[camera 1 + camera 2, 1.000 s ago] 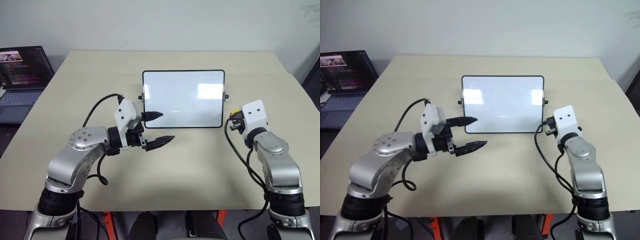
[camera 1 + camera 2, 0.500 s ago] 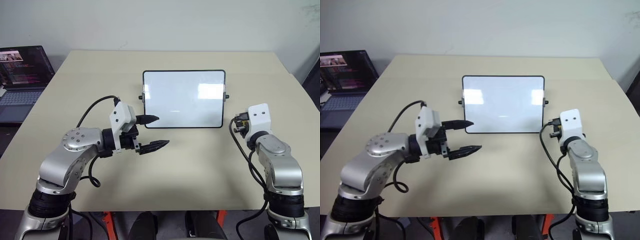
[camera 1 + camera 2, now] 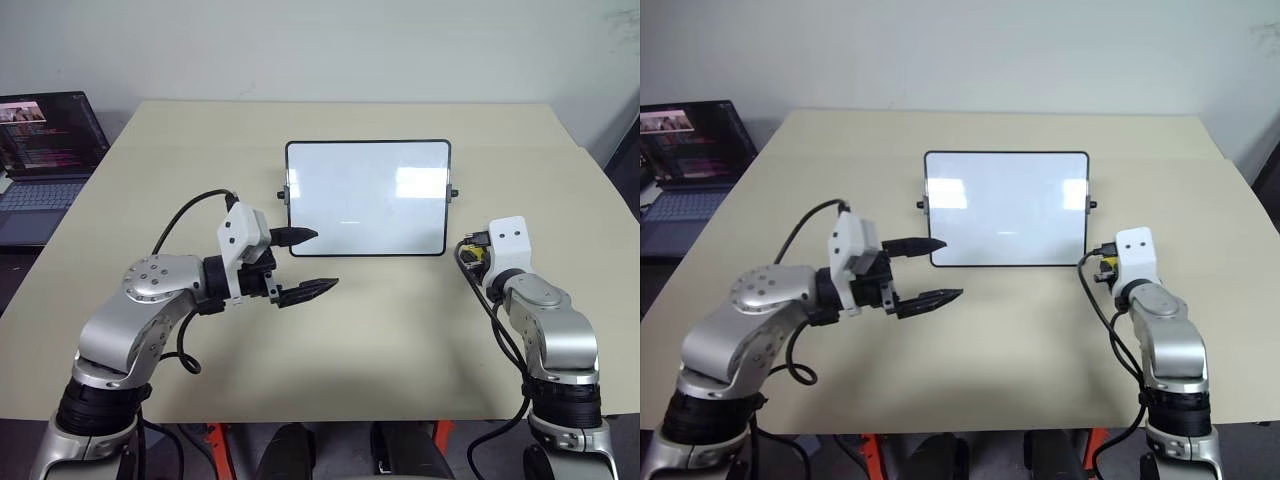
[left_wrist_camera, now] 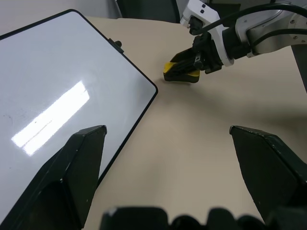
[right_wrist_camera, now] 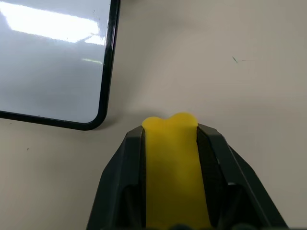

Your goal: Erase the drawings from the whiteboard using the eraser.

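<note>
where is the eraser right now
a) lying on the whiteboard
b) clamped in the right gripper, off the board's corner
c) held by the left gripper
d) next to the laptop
b: the yellow eraser sits squeezed between the right gripper's black fingers, over bare table beside the whiteboard's corner, while the left gripper stands open and empty.

I see a glossy white whiteboard (image 3: 366, 197) with a thin black frame, a yellow eraser (image 5: 171, 167) between black fingers (image 5: 117, 191), all over a plain beige desk (image 3: 380, 330).
</note>
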Motion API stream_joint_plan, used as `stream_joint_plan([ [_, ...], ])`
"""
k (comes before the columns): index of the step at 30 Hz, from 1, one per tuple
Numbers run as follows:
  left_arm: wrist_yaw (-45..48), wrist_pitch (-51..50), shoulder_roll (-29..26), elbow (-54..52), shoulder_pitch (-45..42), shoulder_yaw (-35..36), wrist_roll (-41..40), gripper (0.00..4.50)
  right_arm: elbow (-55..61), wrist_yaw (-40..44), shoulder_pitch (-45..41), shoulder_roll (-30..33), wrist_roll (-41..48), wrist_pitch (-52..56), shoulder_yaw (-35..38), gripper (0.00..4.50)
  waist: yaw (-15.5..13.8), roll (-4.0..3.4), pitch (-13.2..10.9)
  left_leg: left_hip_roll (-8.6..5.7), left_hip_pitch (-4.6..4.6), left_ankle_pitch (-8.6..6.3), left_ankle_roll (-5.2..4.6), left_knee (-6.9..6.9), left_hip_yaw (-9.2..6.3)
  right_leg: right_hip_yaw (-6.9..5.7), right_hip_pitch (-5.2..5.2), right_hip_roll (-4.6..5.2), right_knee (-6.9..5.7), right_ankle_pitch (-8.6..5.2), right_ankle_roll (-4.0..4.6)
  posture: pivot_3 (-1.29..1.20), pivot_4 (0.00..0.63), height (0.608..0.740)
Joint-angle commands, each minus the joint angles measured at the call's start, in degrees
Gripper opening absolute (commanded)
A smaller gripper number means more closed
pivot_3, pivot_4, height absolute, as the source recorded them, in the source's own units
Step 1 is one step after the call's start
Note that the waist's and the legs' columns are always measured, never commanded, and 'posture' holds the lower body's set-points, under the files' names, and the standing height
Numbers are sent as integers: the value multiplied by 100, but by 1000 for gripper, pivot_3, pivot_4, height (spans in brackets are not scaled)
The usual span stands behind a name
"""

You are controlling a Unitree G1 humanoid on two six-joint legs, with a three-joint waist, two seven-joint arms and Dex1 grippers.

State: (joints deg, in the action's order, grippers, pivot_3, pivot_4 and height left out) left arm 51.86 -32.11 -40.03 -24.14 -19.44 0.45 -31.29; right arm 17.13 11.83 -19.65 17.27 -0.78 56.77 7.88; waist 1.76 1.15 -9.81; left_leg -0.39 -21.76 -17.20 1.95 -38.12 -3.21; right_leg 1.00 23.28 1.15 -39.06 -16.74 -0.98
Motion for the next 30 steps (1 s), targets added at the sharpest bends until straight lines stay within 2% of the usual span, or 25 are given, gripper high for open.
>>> stream_joint_plan([
  [1,-26,118,-32,-71,-53,152,-2,4500,-87,-77,-233,28,89,-231,132,1174,4,0,0,0,0,0,0,0,0,0,0,0,0,0,0,0,150,740],
  [10,12,170,-76,-29,-57,176,48,4500,-485,-65,-386,86,171,-492,125,1174,4,0,0,0,0,0,0,-1,2,1,0,0,-1,0,0,0,150,740],
  [14,-6,169,-73,-41,-43,179,53,4500,-515,-92,-392,100,220,-517,101,2389,4,0,0,1,0,0,0,-1,1,0,0,0,-2,0,0,0,150,740],
  [20,-28,159,-62,-47,-31,185,59,4500,-560,-113,-418,141,251,-548,92,4474,2,0,0,0,0,0,0,-2,2,0,0,0,-1,0,0,0,150,740],
  [30,-284,38,0,-145,151,447,-35,4500,-33,-208,-383,162,356,-278,328,4474,5,0,0,1,0,0,0,-2,2,1,0,0,-2,0,0,0,150,740],
])
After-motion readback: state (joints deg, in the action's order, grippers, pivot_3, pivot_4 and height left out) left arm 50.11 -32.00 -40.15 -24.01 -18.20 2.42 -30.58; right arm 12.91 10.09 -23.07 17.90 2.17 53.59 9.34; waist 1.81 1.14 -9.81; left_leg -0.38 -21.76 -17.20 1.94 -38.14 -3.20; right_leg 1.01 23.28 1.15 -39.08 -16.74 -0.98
